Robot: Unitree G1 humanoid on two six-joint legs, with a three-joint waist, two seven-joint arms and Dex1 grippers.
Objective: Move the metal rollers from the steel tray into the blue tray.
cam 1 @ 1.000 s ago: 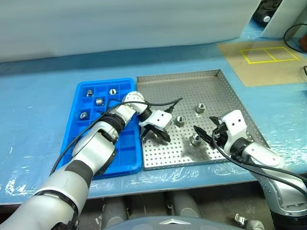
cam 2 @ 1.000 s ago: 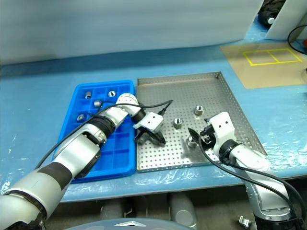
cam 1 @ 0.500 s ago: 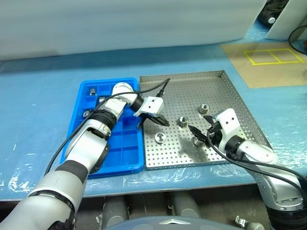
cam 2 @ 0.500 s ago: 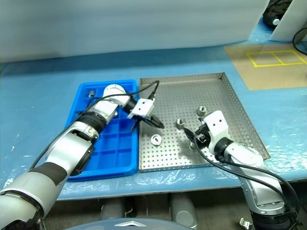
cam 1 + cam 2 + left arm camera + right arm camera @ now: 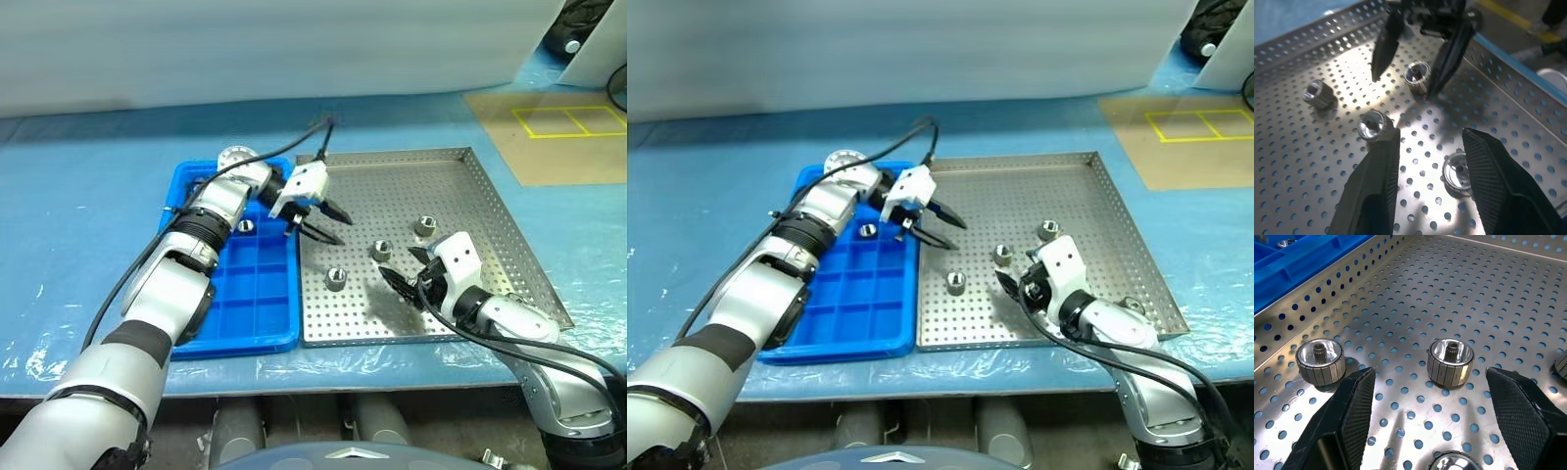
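The right gripper point(image 5: 1016, 285) hangs low over the steel tray's point(image 5: 460, 157) near half, jaws wide apart and empty. Its wrist view shows a roller point(image 5: 1450, 361) just ahead of its fingers point(image 5: 1354, 401), untouched, a second roller point(image 5: 1319, 359) toward the blue tray point(image 5: 838, 338), a third at the frame's edge. A lone roller point(image 5: 336, 278) lies near the steel tray's left edge. Farther back, the left gripper point(image 5: 318, 220) hovers above that left edge, jaws parted, holding nothing. One roller point(image 5: 867, 231) sits in a blue compartment.

Head views look down; both wrist views closely share the steel tray point(image 5: 1459, 298).
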